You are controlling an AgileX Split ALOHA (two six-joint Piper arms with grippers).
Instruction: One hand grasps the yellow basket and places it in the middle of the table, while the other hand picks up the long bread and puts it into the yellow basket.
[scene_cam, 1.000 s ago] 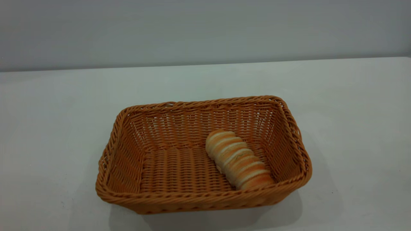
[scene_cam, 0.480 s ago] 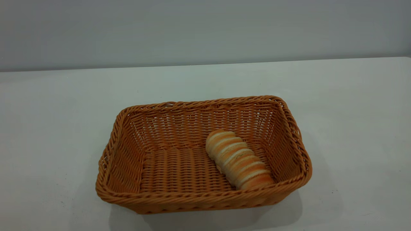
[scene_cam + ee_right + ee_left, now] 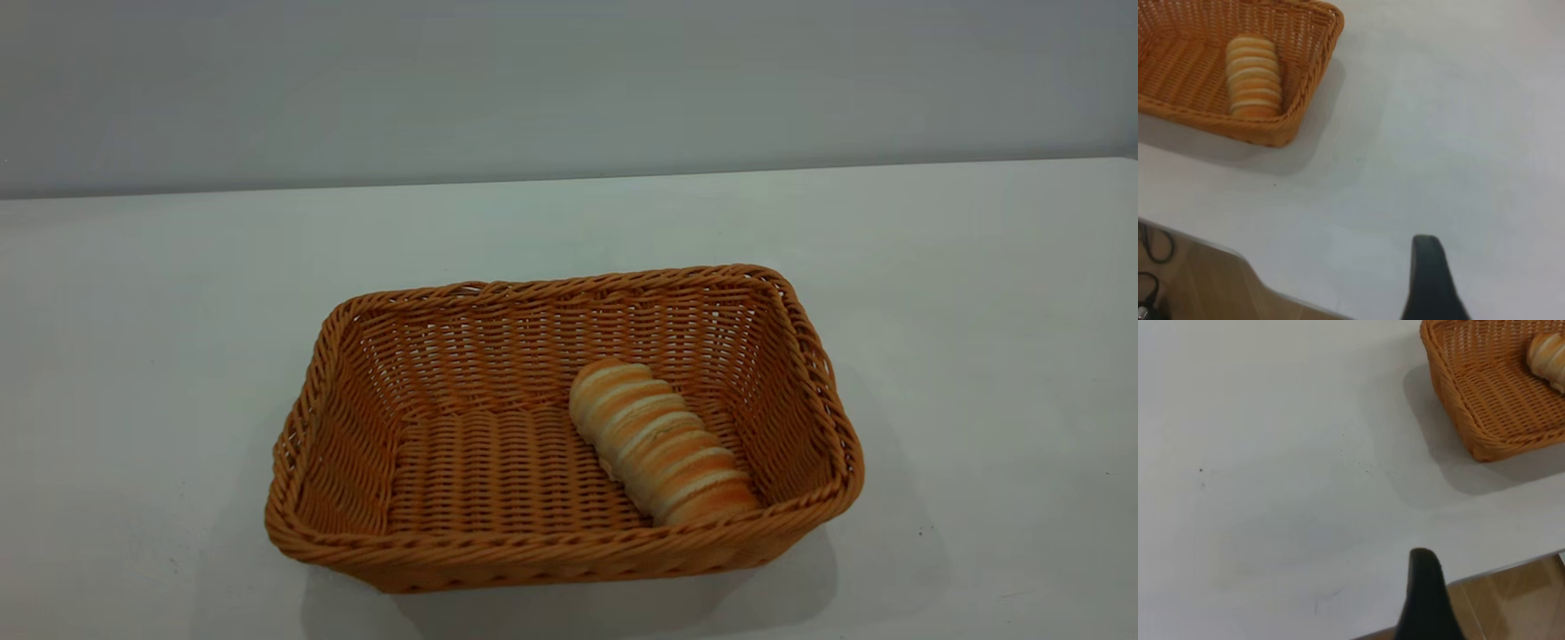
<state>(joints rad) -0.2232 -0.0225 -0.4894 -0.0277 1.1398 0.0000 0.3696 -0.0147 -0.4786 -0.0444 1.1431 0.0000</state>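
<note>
Nearest to you in the exterior view, the yellow basket (image 3: 560, 427) sits on the table (image 3: 978, 356) at about its middle, and the long bread (image 3: 662, 442) lies inside it, slanted across the floor toward the basket's right end, one tip close against the near wall. Neither arm appears in that view. In the left wrist view you see only one dark fingertip of the left gripper (image 3: 1425, 600) over the table's edge, well apart from the basket; the right gripper (image 3: 1431, 280) shows the same in its own view, also well clear. You cannot tell whether either set of jaws is apart or together. Judged from this, both placements look done and you are at the retreat. Your next move calls for nothing more than parking both arms.
</note>
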